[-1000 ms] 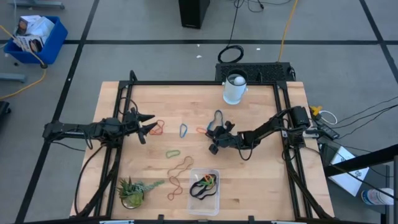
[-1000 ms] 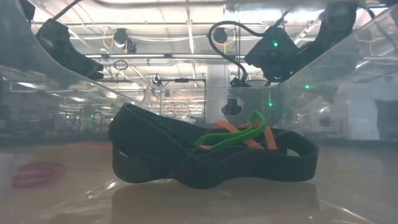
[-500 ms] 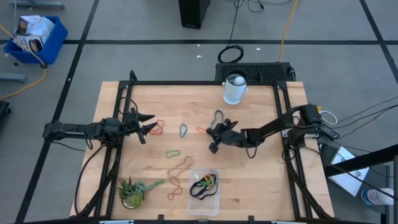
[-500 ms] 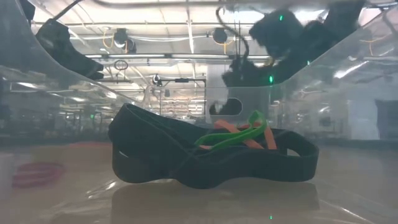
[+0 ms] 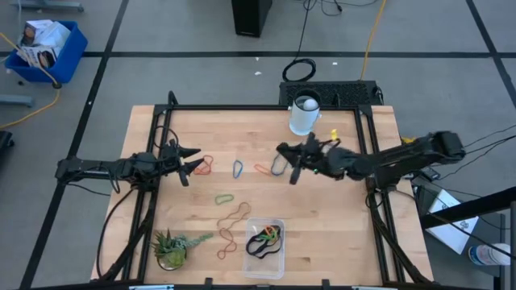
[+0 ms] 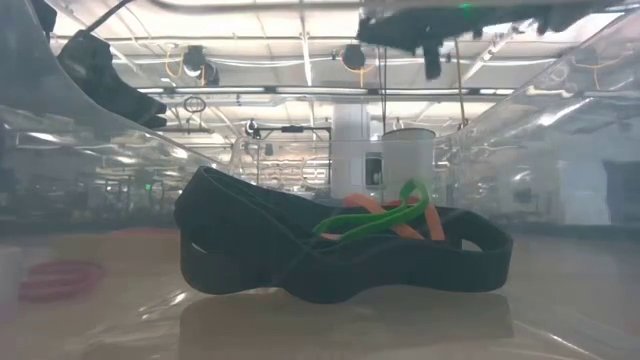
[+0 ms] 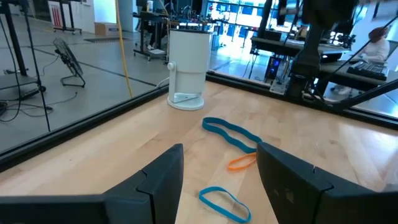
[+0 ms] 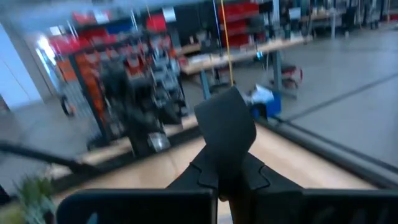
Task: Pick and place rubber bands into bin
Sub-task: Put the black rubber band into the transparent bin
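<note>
High view: the right gripper (image 5: 292,161) is raised above the table middle, fingers pressed together, and a blue-grey band (image 5: 279,163) lies on the table below them. The bin (image 5: 265,250) sits at the near edge, well apart. The left gripper (image 5: 187,161) waits beside the red bands (image 5: 201,166), fingers wide.

Low view: the bin already holds a black band (image 6: 340,255) plus green and orange ones.

Right wrist view: the fingers (image 8: 225,134) meet at the tips.

I judge the step is picking; next the arm must open and go down to the blue-grey band.
</note>
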`<state>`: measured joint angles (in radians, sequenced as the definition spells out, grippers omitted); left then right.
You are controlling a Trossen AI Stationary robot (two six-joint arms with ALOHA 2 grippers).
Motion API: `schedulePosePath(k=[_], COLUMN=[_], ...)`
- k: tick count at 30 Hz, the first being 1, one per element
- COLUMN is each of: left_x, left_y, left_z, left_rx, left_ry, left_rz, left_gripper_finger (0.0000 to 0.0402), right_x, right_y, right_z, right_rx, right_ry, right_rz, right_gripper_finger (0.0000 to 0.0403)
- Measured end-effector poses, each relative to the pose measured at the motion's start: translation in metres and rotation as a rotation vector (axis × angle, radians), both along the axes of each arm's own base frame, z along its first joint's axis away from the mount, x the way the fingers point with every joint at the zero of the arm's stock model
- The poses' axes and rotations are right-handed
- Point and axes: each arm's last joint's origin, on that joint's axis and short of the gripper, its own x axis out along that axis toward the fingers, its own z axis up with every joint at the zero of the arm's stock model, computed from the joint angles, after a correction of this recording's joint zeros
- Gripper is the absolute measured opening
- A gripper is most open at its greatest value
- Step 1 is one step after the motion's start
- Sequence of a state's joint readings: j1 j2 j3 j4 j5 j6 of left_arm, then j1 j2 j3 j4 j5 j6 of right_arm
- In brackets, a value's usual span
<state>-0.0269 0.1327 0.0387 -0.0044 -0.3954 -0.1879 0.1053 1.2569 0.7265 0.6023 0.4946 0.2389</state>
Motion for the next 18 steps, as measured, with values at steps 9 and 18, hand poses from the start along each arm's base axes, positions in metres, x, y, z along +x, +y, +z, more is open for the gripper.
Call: schedulePosePath(k=[9, 18], left_x=[0.000, 0.000], left_y=[0.000, 0.000], left_z=[0.000, 0.000], left_rx=[0.000, 0.002], left_ry=[0.000, 0.000], left_rz=[0.000, 0.000], left_gripper_finger=[0.0209, 0.0209], right_x=[-0.023, 0.009], right_y=[0.014, 0.055], right_z=[0.063, 0.116], right_rx=[-0.121, -0.261], right_ry=[0.010, 0.305], right_rz=[0.063, 0.261], right_gripper_finger=[0.0001, 0.0001])
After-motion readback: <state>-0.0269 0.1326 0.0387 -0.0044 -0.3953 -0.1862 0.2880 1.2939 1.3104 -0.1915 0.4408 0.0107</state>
